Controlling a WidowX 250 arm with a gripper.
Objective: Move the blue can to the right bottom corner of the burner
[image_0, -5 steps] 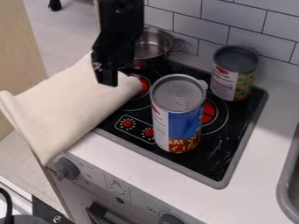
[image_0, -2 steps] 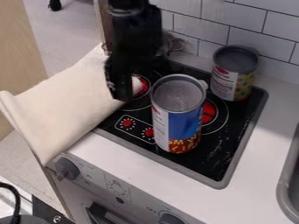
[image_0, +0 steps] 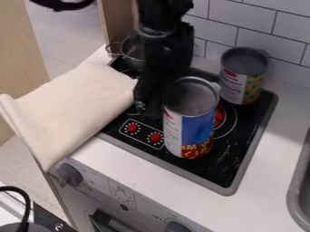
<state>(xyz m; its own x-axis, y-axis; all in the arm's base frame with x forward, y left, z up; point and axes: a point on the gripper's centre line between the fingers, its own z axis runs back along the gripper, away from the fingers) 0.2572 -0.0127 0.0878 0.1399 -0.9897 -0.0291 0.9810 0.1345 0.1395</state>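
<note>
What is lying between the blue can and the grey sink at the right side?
In the camera view, black stovetop, its grey rim and white counter lie between the blue can and the sink.

The black gripper [image_0: 147,100] hangs right by the tall blue can [image_0: 196,129]. That can stands up on the black stove top [image_0: 227,161], near 2 red dots [image_0: 132,127]. A shorter can [image_0: 243,84] and a pot [image_0: 129,50] are behind. A cream cloth [image_0: 72,102] lies to the left.
</note>
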